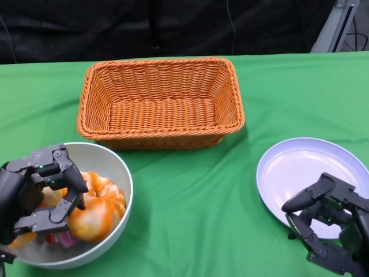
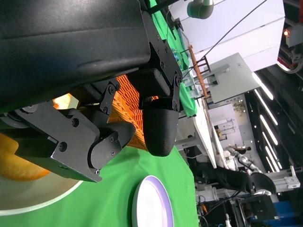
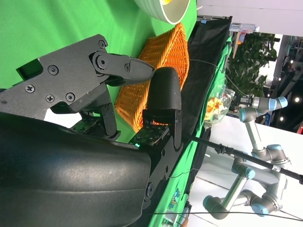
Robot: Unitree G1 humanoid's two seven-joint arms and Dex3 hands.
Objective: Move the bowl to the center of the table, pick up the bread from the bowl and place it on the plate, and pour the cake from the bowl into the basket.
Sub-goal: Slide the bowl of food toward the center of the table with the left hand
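Reaching over the near rim of a pale grey round bowl, the robot's left hand has its black fingers closed above the orange-glazed bread rolls inside, gripping nothing. The bowl sits at the table's near left, well away from the centre of the green tablecloth. The rectangular woven orange basket stands behind it, its long axis running left to right, mouth facing up. The bowl also faces up and level; being round, it has no long axis. A flat white round plate lies at the near right, and the right hand hovers over its near edge with fingers closed, holding nothing. If the bowl is dragged by one side, it could tip and spill the rolls and the small pink item beneath them, likely the cake.
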